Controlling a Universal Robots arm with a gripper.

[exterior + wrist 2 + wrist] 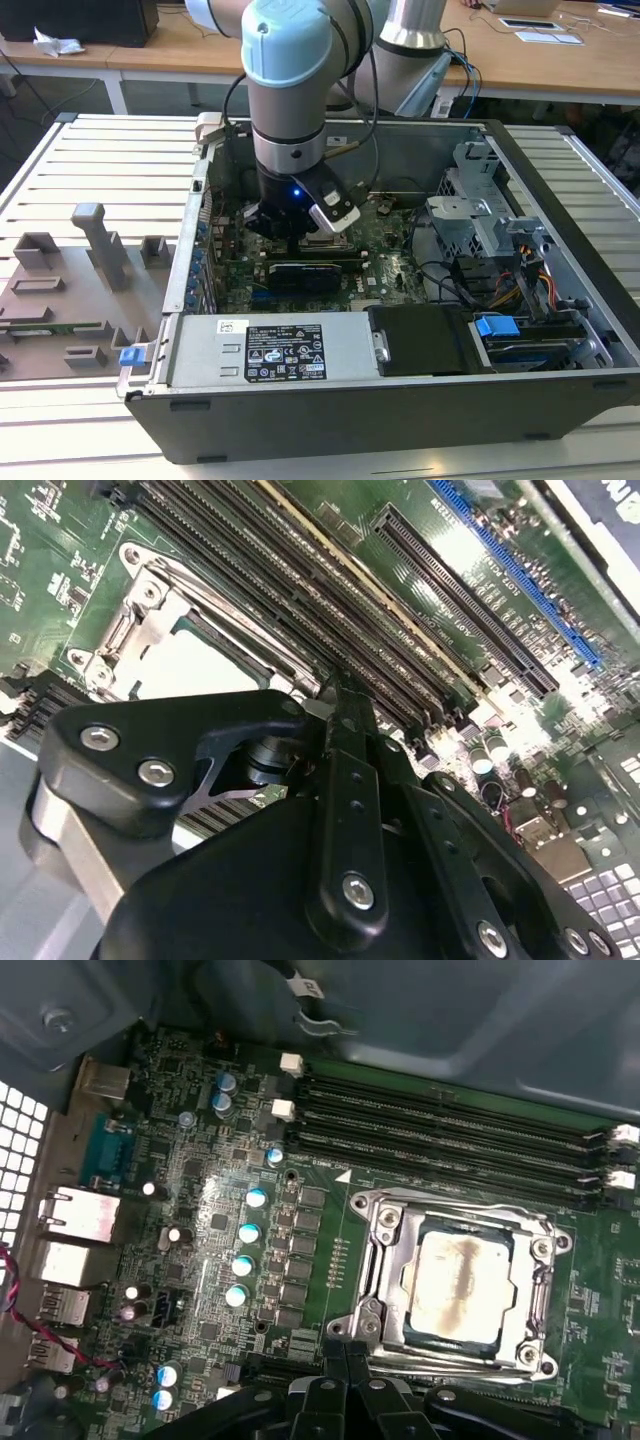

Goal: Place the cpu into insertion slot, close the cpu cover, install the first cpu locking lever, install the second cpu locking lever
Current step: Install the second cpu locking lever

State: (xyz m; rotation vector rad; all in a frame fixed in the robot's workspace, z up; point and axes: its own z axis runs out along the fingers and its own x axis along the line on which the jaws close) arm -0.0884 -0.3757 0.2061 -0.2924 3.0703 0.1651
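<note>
In the first wrist view the cpu (460,1285) lies in the insertion slot (366,1317) on the green board, its silver top smudged. The cpu cover (392,1278) rests flat around it, framing the chip. Thin metal lever rods run along the socket's edges; whether they are latched I cannot tell. My gripper (345,1362) hovers just beside the socket, its black fingers (333,1385) pressed together with nothing between them. The second wrist view has the gripper (340,695) pointing at the memory slots next to the cover (150,605). In the exterior view the gripper (300,238) hangs low inside the case.
Long black memory slots (450,1130) flank the socket. A black expansion card (305,272) lies in front of the gripper, with the power supply (270,350) nearer still. A drive cage (480,210) and cables (520,280) fill the exterior view's right. A grey fixture (80,270) sits outside the case.
</note>
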